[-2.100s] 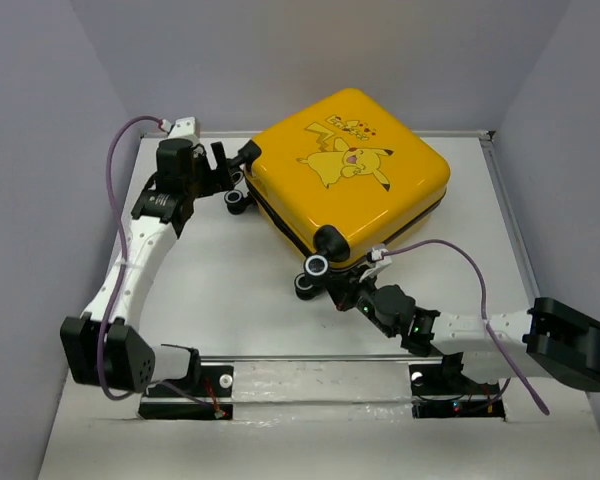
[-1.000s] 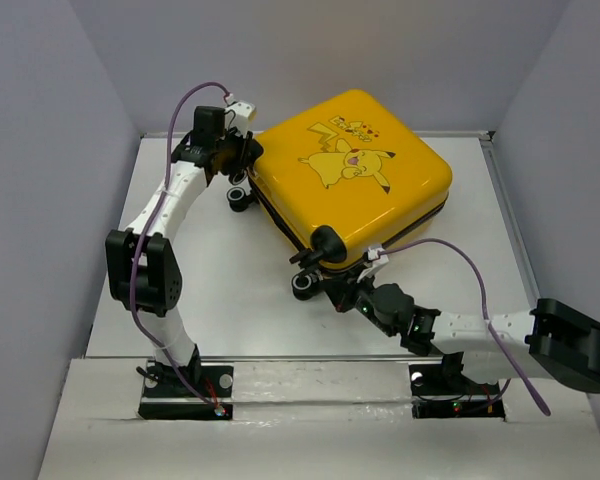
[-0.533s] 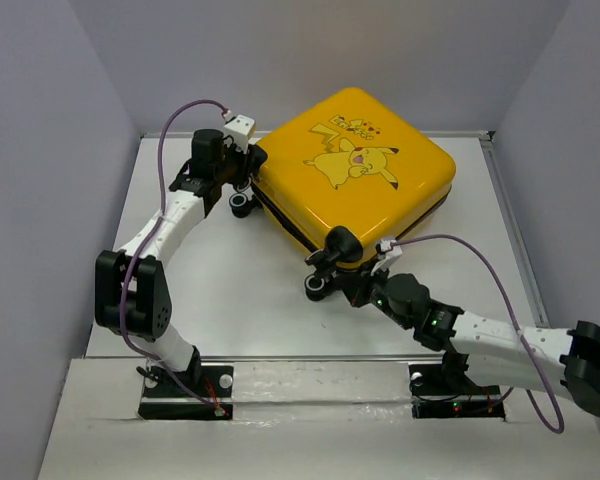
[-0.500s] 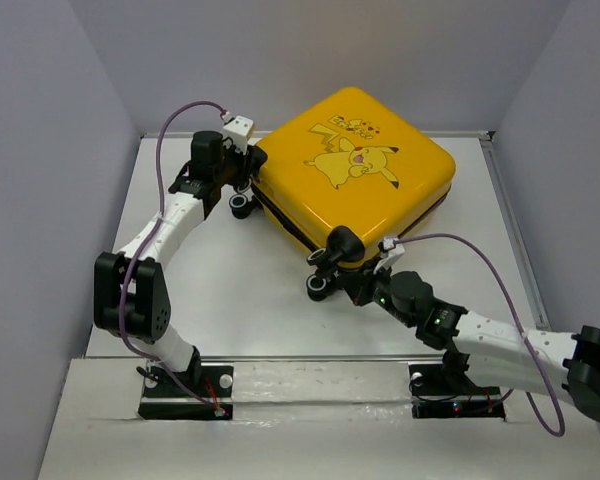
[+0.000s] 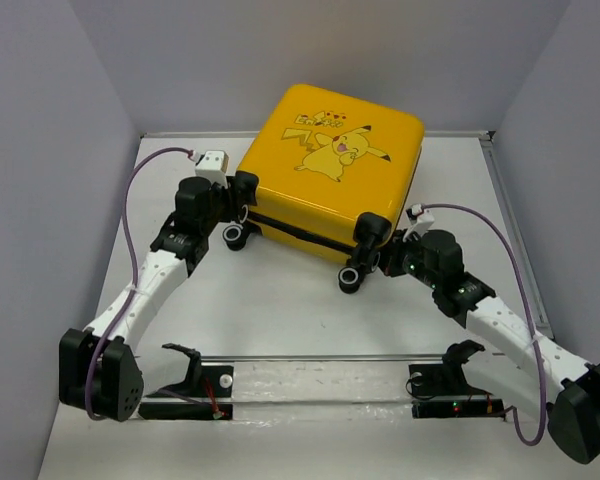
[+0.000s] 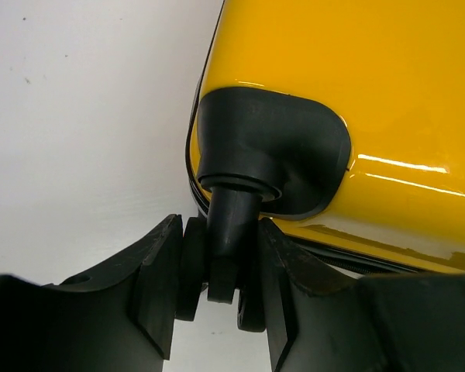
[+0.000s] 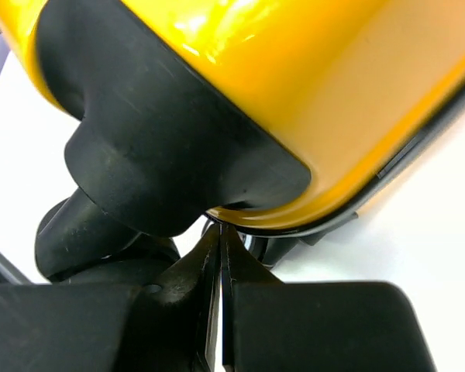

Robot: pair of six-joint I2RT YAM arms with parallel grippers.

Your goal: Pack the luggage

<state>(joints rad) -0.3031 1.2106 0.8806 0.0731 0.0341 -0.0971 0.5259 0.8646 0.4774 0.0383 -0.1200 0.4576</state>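
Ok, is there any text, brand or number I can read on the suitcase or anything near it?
Small logo above the cartoon on the suitcase lid: lettering too small and blurred to read.
No other words, numbers or labels are readable in any view.

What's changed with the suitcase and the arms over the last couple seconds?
The yellow suitcase turned counterclockwise in the top view, so its wheel edge now faces the arms. The left jaws closed around a caster wheel. The right jaws stayed shut at the other wheel corner.
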